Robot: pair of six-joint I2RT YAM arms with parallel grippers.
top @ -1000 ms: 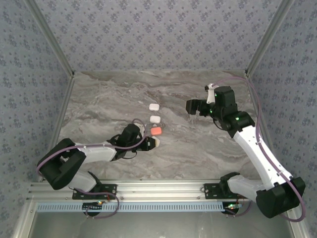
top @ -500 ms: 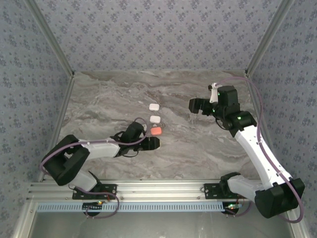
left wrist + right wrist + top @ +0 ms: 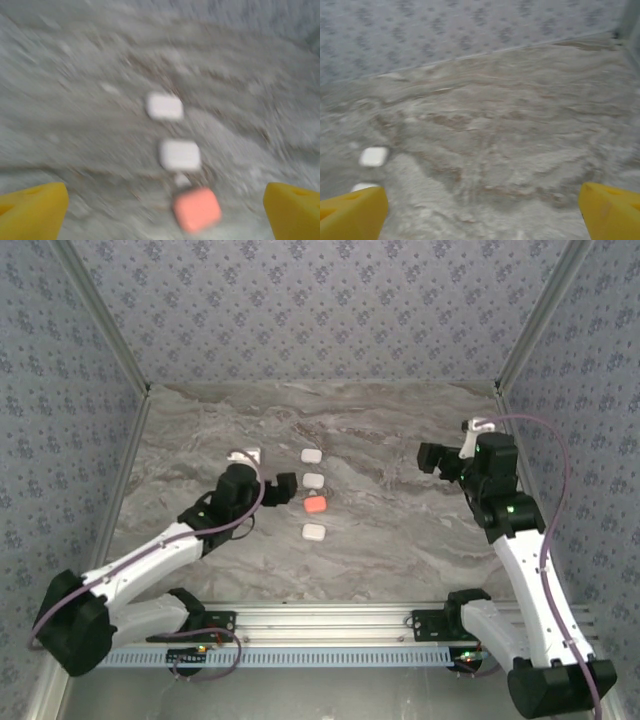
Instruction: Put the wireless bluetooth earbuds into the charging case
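Three white rounded plastic cases and one orange-red case lay shut, rowed twelve-to-six on the marbled desk; insertion seemed done. Left pincer and right pincer hung released, empty.

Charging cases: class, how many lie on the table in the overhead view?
4, in one column: farthest white case, second white case, orange-red case, nearest white case, closest to the arm bases. The left arm could hide others.

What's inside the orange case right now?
The orange case looks closed, so its inside is hidden: no telling what it holds. A small pale bit lies by its far edge, too blurred to name.
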